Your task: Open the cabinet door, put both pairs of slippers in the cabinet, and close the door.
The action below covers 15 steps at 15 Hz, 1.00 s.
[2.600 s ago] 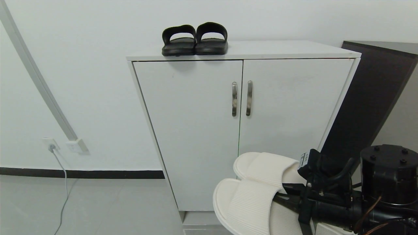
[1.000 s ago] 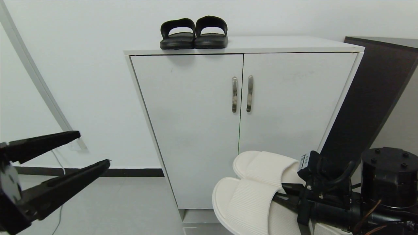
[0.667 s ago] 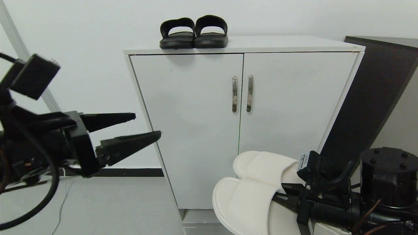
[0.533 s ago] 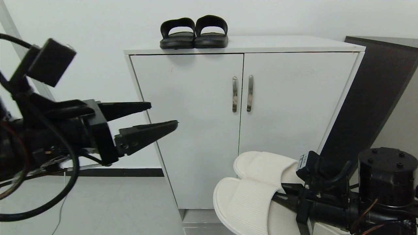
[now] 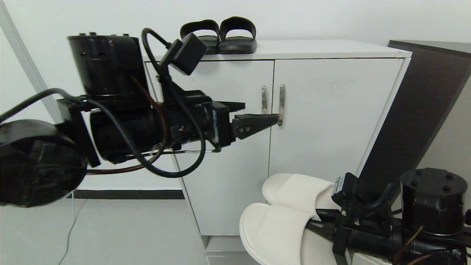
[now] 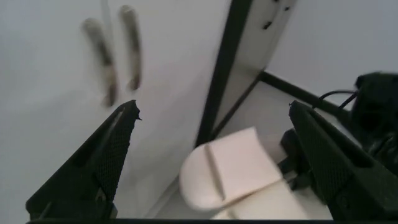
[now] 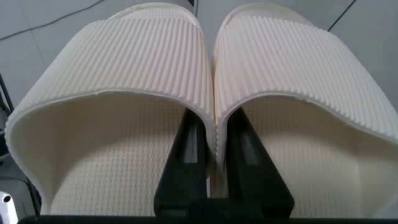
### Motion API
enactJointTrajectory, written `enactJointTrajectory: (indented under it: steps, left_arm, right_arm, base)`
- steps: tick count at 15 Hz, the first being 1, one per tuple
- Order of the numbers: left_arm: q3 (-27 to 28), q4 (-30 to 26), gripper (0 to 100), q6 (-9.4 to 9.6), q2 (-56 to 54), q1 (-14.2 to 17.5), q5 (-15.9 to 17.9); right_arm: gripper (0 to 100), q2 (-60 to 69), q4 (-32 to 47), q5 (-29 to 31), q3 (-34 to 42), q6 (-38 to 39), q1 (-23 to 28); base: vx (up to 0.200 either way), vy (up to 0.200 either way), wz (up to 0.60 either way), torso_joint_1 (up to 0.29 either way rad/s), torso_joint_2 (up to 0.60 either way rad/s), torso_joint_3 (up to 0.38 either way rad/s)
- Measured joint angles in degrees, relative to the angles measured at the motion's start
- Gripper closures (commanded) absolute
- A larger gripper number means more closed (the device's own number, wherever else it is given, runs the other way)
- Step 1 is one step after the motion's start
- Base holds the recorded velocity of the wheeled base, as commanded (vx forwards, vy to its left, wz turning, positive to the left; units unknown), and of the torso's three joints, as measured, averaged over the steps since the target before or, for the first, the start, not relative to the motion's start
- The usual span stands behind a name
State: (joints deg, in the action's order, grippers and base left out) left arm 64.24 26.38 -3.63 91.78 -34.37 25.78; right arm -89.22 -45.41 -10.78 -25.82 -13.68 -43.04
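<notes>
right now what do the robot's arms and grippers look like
Both arms are matte black. The left arm has a bulky cylindrical housing, looping black cables, a reddish wire and a boxy wrist camera; the left gripper has long tapering fingers. The right arm has a bolted round cap, a white label and coppery wires.

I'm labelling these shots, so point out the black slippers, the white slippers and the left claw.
black slippers (image 5: 237, 49), head view, front edge of one sole.
white slippers (image 7: 149, 62), right wrist view, ribbed strap.
left claw (image 5: 261, 112), head view, gap between its fingertips.
</notes>
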Motion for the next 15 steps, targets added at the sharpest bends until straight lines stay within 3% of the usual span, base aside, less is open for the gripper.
enactJointTrajectory:
  steps: [2,5,13,15]
  left_arm:
    - [5.6,0.1,0,-3.54,4.0,-1.2,3.5]
    - [12.7,0.0,0,-8.77,9.6,-1.7,4.9]
    - [21.7,-0.4,0,-12.68,18.9,0.3,3.9]
    - [24.3,-0.8,0,-13.82,20.6,0.7,1.9]
  right_arm:
    - [100,0.0,0.0,0.0,0.0,0.0,0.0]
    - [100,0.0,-0.1,0.0,0.0,0.0,0.0]
    - [100,0.0,-0.1,0.0,0.2,0.0,0.0]
    - [100,0.0,-0.1,0.0,0.2,0.0,0.0]
  base:
    - [0.000,0.000,0.00,0.000,0.00,0.000]
    - [0.000,0.000,0.00,0.000,0.00,0.000]
    - [0.000,0.000,0.00,0.000,0.00,0.000]
    - [0.000,0.000,0.00,0.000,0.00,0.000]
